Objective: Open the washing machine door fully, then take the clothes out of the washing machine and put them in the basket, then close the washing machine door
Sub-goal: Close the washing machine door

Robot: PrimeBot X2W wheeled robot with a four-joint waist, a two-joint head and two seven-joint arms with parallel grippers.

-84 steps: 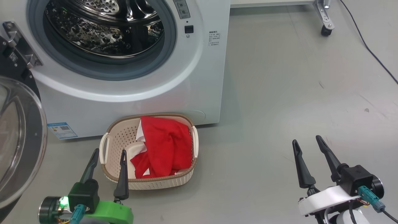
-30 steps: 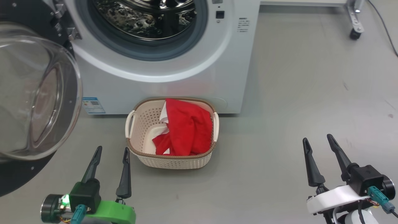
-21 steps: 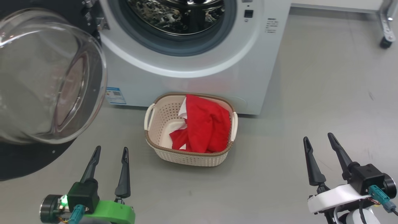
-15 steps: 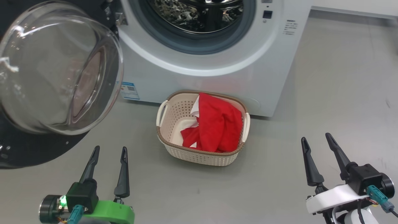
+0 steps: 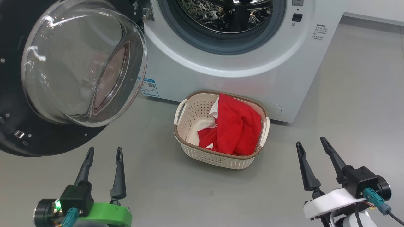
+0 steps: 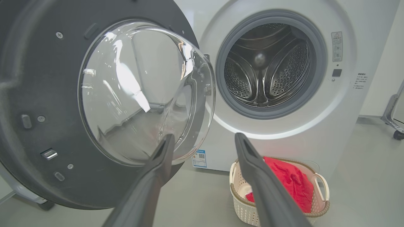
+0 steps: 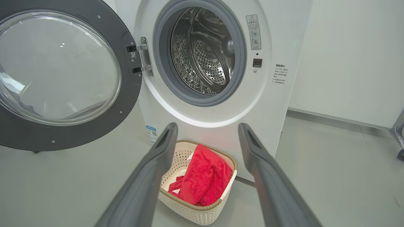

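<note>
The white washing machine stands with its steel drum bare. Its door, black-rimmed with a clear glass bowl, hangs wide open on the left. On the floor in front sits the cream basket, holding the red and white clothes. My left gripper is open at the lower left, just below the door's rim. At the lower right my right gripper is also open and empty, well right of the basket.
Grey floor stretches to the right of the machine and between my grippers. A white wall rises behind on the right, and a metal frame leg with a castor stands at the far right.
The whole head picture has shifted right, so the camera has turned left and the open door fills more of its left side. Both grippers stay open and low; the basket and clothes lie unmoved.
</note>
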